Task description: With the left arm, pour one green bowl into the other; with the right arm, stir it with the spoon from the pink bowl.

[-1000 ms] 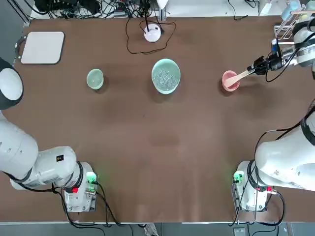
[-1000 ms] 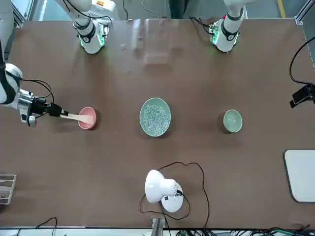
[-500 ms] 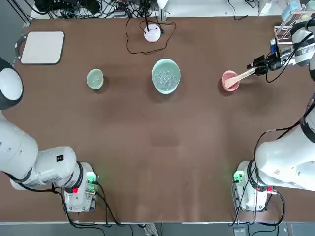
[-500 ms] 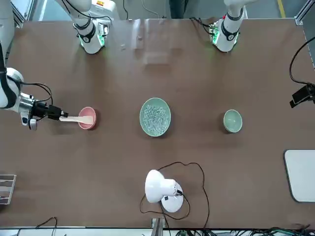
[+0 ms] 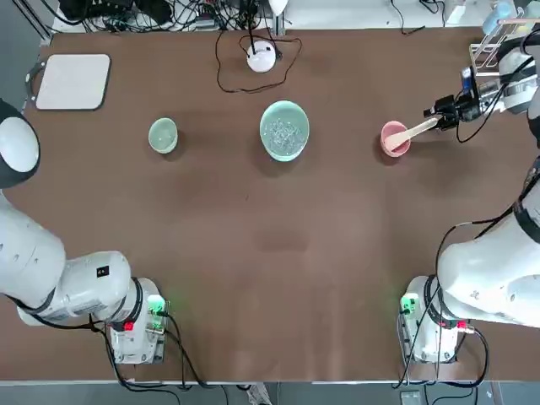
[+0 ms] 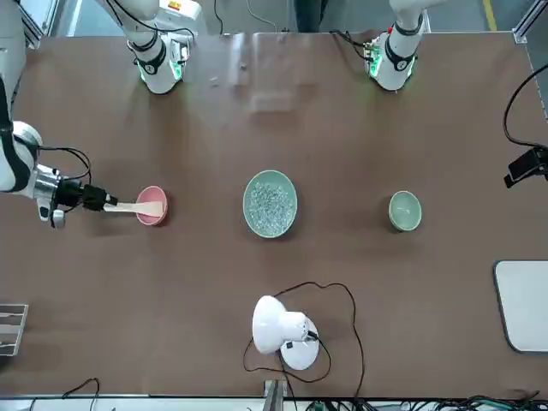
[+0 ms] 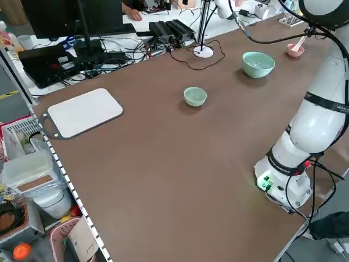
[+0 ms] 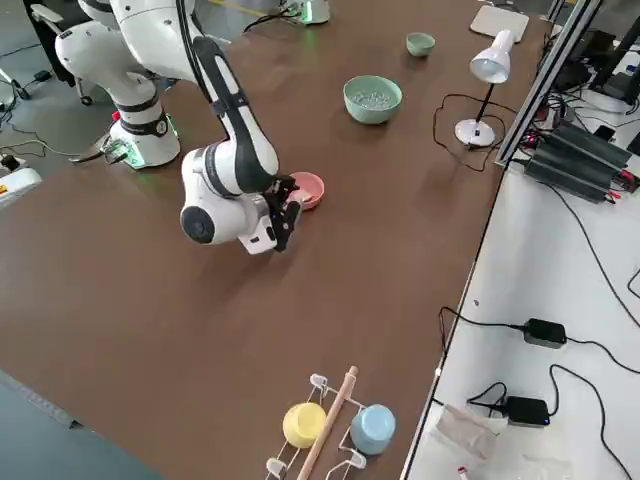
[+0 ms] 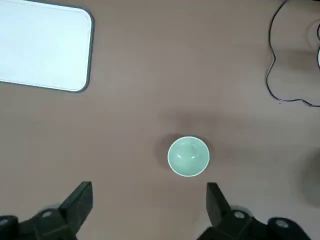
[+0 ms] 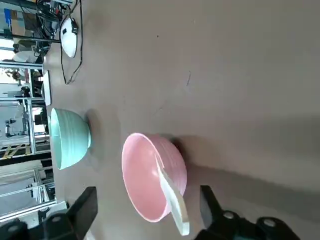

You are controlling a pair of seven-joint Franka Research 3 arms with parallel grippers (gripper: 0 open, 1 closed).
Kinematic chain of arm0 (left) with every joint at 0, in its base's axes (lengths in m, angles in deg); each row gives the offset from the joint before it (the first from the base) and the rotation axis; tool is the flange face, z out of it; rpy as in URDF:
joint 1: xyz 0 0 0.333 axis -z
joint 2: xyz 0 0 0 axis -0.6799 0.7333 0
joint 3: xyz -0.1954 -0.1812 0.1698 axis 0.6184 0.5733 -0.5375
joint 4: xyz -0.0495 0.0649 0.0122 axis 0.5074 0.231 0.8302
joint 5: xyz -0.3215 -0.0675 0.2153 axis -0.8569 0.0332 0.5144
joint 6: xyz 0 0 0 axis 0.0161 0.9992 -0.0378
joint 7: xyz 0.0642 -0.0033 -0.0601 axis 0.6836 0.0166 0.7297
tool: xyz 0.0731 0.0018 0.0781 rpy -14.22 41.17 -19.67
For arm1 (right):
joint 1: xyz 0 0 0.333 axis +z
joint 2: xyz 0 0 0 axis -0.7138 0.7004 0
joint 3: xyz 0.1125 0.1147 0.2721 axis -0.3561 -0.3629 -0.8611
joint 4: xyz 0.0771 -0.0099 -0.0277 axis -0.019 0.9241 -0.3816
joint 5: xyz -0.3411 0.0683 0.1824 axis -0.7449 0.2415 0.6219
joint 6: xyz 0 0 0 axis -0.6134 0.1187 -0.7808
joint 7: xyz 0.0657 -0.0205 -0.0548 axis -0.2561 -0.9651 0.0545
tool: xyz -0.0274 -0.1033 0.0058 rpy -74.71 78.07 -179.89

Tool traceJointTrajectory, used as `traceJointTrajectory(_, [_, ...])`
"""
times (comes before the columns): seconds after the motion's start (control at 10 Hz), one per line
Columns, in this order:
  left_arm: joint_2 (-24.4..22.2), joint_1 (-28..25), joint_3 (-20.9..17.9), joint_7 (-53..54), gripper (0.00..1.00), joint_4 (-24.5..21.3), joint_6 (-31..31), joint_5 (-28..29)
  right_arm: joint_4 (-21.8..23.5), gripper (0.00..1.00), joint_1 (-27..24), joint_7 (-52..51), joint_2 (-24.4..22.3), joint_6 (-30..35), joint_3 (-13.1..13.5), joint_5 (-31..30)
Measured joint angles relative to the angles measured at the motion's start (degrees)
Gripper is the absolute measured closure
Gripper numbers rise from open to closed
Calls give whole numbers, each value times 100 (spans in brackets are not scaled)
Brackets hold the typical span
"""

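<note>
Lowered slightly since the earlier frame, the right arm's wrist has kept its gripper (image 10: 149, 215) at the handle end of the wooden spoon (image 5: 412, 134), at the robot's right of the worktop (image 5: 253, 245); its jaws are now spread apart, with nothing clamped between them in the right wrist view. Bowl and spoon have kept their places: the spoon leans in the pink bowl (image 5: 395, 139), its handle sticking out over the rim toward that gripper. Near the middle of the far half of the worktop sits the wide mint-green bowl (image 5: 284, 132), upright and holding a heap of small clear pieces. Left of it, well apart, stands the small green bowl (image 5: 163, 136), upright and with only its smooth inside showing. Above the worktop, the left gripper (image 9: 150, 215) hangs with its jaws wide apart, facing the small bowl without touching it. Beyond the bowls are a white lamp (image 6: 281, 325) and its looping cable (image 6: 353, 301), and a white board (image 5: 74, 82) lies at the far left.
</note>
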Motion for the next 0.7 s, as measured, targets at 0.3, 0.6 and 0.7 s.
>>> traceJointTrajectory(0.3, [0, 2, 3, 0, 0, 0, 0, 0, -155, 1, 12, 43, 1, 0, -16, -2])
traceJointTrajectory(0.6, [0, 9, 6, 0, 0, 0, 0, 0, -546, 1, 47, 751, -4, 17, -31, -665])
traceJointTrajectory(0.7, [0, 8, 6, 0, 0, 0, 0, 0, -765, 1, 62, 1072, -21, 59, -42, -984])
